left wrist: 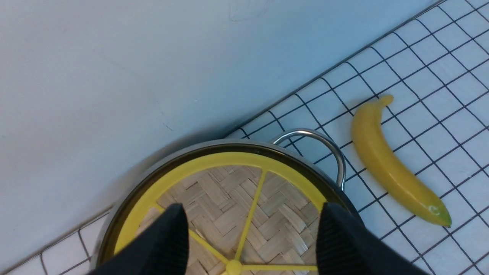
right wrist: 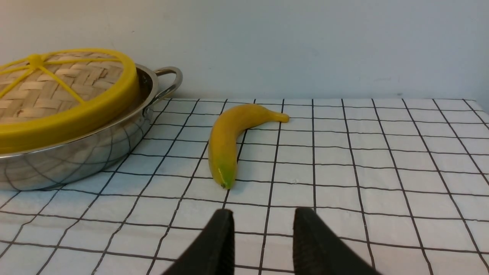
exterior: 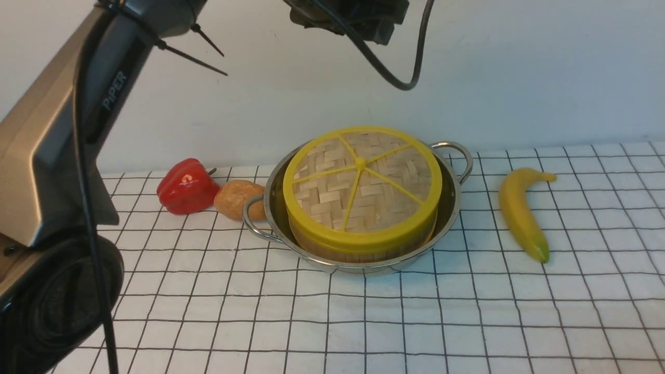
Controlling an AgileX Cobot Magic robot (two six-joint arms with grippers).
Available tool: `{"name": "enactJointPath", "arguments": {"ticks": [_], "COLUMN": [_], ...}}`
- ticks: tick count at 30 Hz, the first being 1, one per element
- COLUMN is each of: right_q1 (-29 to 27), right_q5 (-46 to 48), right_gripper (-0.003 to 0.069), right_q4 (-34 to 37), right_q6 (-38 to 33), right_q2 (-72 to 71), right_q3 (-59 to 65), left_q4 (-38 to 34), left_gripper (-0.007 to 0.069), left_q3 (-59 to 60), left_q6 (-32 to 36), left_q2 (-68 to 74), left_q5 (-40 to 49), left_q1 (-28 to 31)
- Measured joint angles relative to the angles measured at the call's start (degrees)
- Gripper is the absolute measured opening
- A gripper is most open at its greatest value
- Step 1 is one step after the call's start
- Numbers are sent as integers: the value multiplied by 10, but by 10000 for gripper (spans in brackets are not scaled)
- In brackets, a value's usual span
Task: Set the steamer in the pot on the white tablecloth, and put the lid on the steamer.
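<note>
The lid (exterior: 362, 179), a woven disc with a yellow rim and spokes, lies on the steamer (exterior: 363, 254). Only the steamer's bamboo wall shows under the lid; its contents are hidden. The steamer stands inside the shiny pot (exterior: 453, 205) on the white tablecloth (exterior: 363, 322). My left gripper (left wrist: 252, 206) is open and empty above the lid (left wrist: 229, 206), its fingers (left wrist: 168, 236) spread over the centre knob, not touching it. My right gripper (right wrist: 263, 211) is open and empty low over the cloth, to the right of the pot (right wrist: 76, 160). It does not show in the front view.
A yellow banana (exterior: 519, 213) lies right of the pot and just ahead of the right gripper (right wrist: 225, 145). A red pepper (exterior: 186, 186) and a brown potato-like lump (exterior: 240, 199) lie left of the pot. A pale wall stands close behind.
</note>
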Motion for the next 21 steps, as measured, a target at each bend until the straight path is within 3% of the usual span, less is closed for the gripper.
{"name": "enactJointPath", "arguments": {"ticks": [4, 9, 10, 13, 17, 21], "right_q1": [0, 0, 0, 0, 0, 0], "right_q5": [0, 0, 0, 0, 0, 0], "right_gripper": [242, 242, 242, 242, 242, 242], "right_q4": [0, 0, 0, 0, 0, 0], "right_q6": [0, 0, 0, 0, 0, 0], "right_q2": [0, 0, 0, 0, 0, 0], "right_q3": [0, 0, 0, 0, 0, 0], "left_q4": [7, 54, 67, 76, 76, 48], "left_gripper": [325, 226, 198, 178, 158, 156], "left_q3": [1, 100, 180, 273, 538, 744], "left_q6": [-3, -36, -43, -45, -2, 40], "left_q2": [-2, -89, -175, -268, -518, -658], "left_q5": [0, 0, -8, -46, -212, -321], "left_q1": [2, 6, 6, 7, 35, 99]}}
